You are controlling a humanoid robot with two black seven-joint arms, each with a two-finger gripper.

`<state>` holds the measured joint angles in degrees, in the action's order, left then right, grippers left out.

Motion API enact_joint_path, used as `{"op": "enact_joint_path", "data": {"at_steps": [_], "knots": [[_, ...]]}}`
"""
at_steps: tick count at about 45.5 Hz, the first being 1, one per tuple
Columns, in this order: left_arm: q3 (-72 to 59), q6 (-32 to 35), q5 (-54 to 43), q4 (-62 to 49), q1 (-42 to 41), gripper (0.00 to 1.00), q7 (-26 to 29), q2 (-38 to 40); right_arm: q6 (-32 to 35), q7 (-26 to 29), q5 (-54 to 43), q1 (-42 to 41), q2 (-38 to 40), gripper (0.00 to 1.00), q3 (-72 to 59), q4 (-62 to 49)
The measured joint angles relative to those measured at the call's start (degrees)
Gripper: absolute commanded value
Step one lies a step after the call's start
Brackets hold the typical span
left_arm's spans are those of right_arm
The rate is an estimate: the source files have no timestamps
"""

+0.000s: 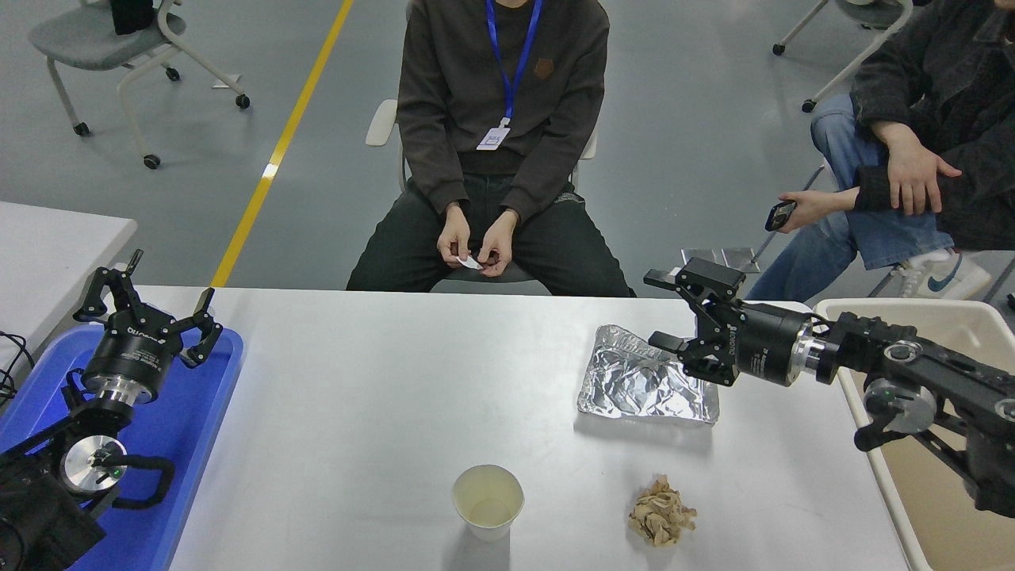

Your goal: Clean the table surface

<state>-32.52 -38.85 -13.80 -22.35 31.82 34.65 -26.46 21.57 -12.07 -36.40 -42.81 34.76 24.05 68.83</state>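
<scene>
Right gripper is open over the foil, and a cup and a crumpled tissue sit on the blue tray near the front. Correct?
Not quite. The head view shows the cup and tissue on the table surface, not on the blue tray. The right gripper is open over the foil, as you say.

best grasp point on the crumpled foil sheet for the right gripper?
Probably the raised, crumpled far-right corner of the foil sheet, coming in from the right, where the open right gripper already hovers. The rest lies nearly flat on the table surface, leaving little for fingers to pinch; the upturned edge gives a fold to close on.
</scene>
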Motion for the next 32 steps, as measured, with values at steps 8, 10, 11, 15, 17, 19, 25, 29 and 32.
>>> {"op": "enact_joint_path", "data": {"at_steps": [8, 10, 11, 15, 17, 19, 25, 29, 32], "knots": [[0.0, 0.0, 0.0, 0.0, 0.0, 1.00, 0.0, 0.0, -1.2, 0.5, -4.8, -1.6, 1.1, 0.99, -2.9, 4.4], [0.0, 0.0, 0.0, 0.0, 0.0, 1.00, 0.0, 0.0, -1.3, 0.7, -5.6, -2.6, 1.4, 0.99, -4.1, 5.2], [0.0, 0.0, 0.0, 0.0, 0.0, 1.00, 0.0, 0.0, -1.4, 0.8, -6.1, -3.3, 1.6, 0.99, -5.0, 5.8], [0.0, 0.0, 0.0, 0.0, 0.0, 1.00, 0.0, 0.0, -1.4, 1.1, -7.2, -5.6, 2.1, 0.99, -7.7, 7.4], [0.0, 0.0, 0.0, 0.0, 0.0, 1.00, 0.0, 0.0, -1.4, 1.1, -7.6, -6.8, 2.3, 0.99, -9.0, 8.3], [0.0, 0.0, 0.0, 0.0, 0.0, 1.00, 0.0, 0.0, -1.4, 1.2, -8.0, -8.1, 2.4, 0.99, -10.3, 9.2], [0.0, 0.0, 0.0, 0.0, 0.0, 1.00, 0.0, 0.0, -1.2, 1.4, -8.6, -11.8, 2.6, 0.99, -14.3, 10.8], [0.0, 0.0, 0.0, 0.0, 0.0, 1.00, 0.0, 0.0, -1.2, 1.5, -8.9, -14.6, 2.3, 0.99, -17.4, 11.5], [0.0, 0.0, 0.0, 0.0, 0.0, 1.00, 0.0, 0.0, -1.2, 1.5, -9.0, -16.1, 2.0, 0.99, -19.1, 11.9]]}}
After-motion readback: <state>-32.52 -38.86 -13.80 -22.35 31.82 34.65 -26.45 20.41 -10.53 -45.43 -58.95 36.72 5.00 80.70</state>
